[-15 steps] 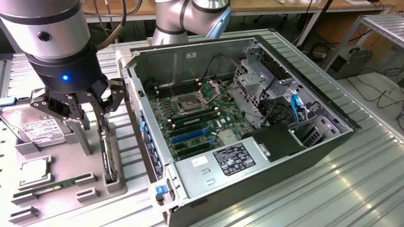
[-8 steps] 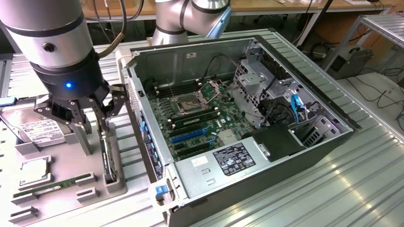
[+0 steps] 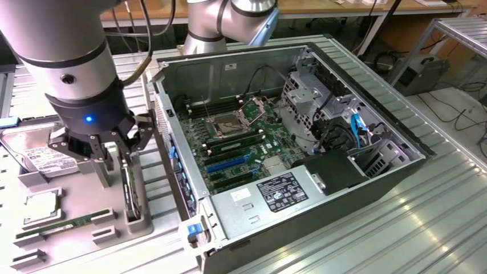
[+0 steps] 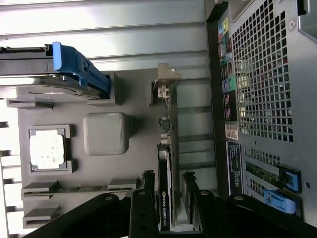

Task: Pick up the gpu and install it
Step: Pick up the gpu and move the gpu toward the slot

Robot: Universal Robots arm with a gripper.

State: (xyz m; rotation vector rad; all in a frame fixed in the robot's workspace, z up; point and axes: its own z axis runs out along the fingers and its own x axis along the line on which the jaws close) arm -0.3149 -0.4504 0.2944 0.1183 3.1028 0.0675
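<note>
The gpu (image 3: 131,191) stands on its edge in a slot of the grey parts tray (image 3: 80,191), left of the open computer case in the exterior view. It is a thin black card (image 4: 165,173) with a silvery bracket (image 4: 166,79) at its far end. My gripper (image 3: 114,162) hangs right over it, open, with one black finger (image 4: 148,198) close against one face and the other finger (image 4: 192,196) a small gap off the other face. The card still rests in its slot.
The open computer case (image 3: 396,165) lies on its side with the motherboard (image 3: 236,142) and blue slots facing up. The tray also holds a hard drive (image 3: 38,160), a CPU (image 3: 42,208) and a green memory stick (image 3: 65,224). The case's perforated rear (image 4: 262,89) is close beside the gpu.
</note>
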